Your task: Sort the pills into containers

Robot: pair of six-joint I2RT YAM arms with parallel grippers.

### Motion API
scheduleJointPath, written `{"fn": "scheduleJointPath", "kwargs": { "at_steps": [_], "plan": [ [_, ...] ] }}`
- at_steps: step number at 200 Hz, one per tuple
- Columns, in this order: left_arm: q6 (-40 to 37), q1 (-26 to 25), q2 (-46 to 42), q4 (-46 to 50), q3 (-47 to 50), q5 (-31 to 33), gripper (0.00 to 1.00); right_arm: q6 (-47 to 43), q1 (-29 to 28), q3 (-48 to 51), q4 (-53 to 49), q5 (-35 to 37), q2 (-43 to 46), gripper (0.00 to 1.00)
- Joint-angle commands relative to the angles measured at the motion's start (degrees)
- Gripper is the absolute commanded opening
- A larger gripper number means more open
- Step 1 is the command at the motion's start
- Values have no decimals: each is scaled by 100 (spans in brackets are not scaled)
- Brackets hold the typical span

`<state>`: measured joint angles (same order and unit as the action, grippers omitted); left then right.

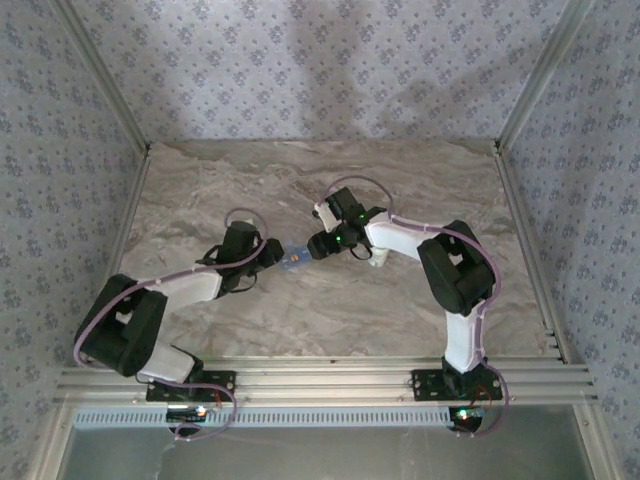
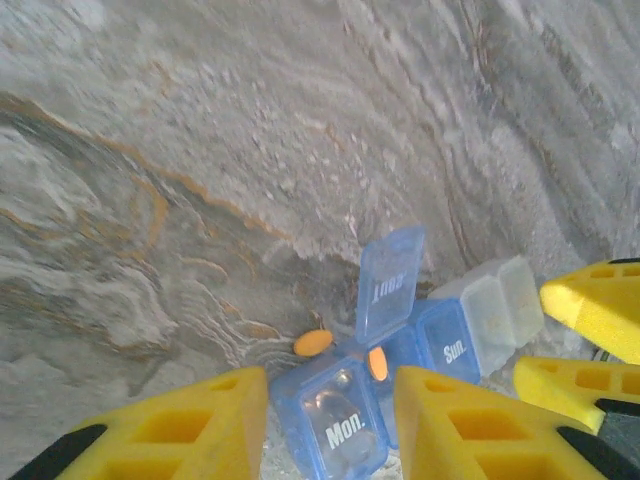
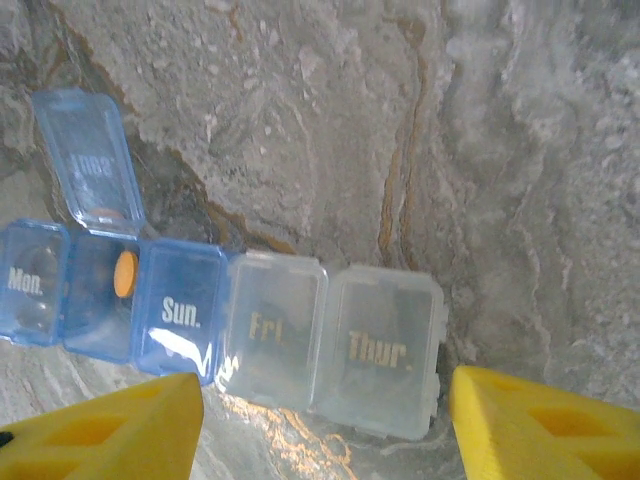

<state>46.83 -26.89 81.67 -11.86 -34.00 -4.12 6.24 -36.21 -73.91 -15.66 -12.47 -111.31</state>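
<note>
A weekly pill box (image 1: 295, 257) lies mid-table between both grippers, with blue and clear compartments. My left gripper (image 2: 330, 400) is part open above its "Mon." end (image 2: 338, 425), one yellow finger (image 2: 190, 430) to each side. The blue lid (image 2: 388, 285) of the compartment beside it stands up, and an orange pill (image 2: 378, 362) lies inside. Another orange pill (image 2: 313, 343) rests on the table against the box. My right gripper (image 3: 325, 385) is open, its fingers (image 3: 540, 420) straddling the clear "Fri." (image 3: 272, 325) and "Thur." (image 3: 385, 345) compartments without touching them. The "Sun." lid (image 3: 182, 310) is closed.
The marble tabletop (image 1: 330, 190) stretches bare toward the back and left, but a white object stands under the right arm. Patterned walls and metal posts (image 1: 525, 90) enclose it. Both arms bend inward over the centre, the right gripper's yellow fingers (image 2: 595, 300) close beside the left one.
</note>
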Motion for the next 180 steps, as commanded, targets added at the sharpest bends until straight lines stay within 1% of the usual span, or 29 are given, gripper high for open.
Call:
{"fn": "scheduleJointPath", "kwargs": {
  "at_steps": [1, 15, 45, 76, 109, 132, 158, 180],
  "plan": [
    [-289, 245, -172, 459, -248, 11, 39, 6, 51, -278, -123, 54, -249, 68],
    [-381, 430, -83, 583, -382, -141, 40, -33, 46, -344, -167, 100, -357, 67],
    [-593, 687, 288, 889, -790, -245, 39, -87, 44, -403, -260, 135, -509, 66],
    [-974, 721, 858, 1439, -1456, -185, 39, -136, 35, -349, -323, 87, -532, 64],
    [-1139, 719, 1553, 1677, -2012, -412, 37, -144, 65, -252, -306, 59, -524, 63],
    [-1239, 751, 1783, 1787, -2193, -472, 34, -132, 86, -219, -279, 8, -513, 63],
    [-1286, 747, 1844, 1703, -2204, -923, 32, -126, 104, -202, -271, -23, -510, 63],
    [-1291, 712, 1794, 1630, -2096, -1092, 31, -72, 137, -180, -208, -58, -524, 63]
  ]
}}
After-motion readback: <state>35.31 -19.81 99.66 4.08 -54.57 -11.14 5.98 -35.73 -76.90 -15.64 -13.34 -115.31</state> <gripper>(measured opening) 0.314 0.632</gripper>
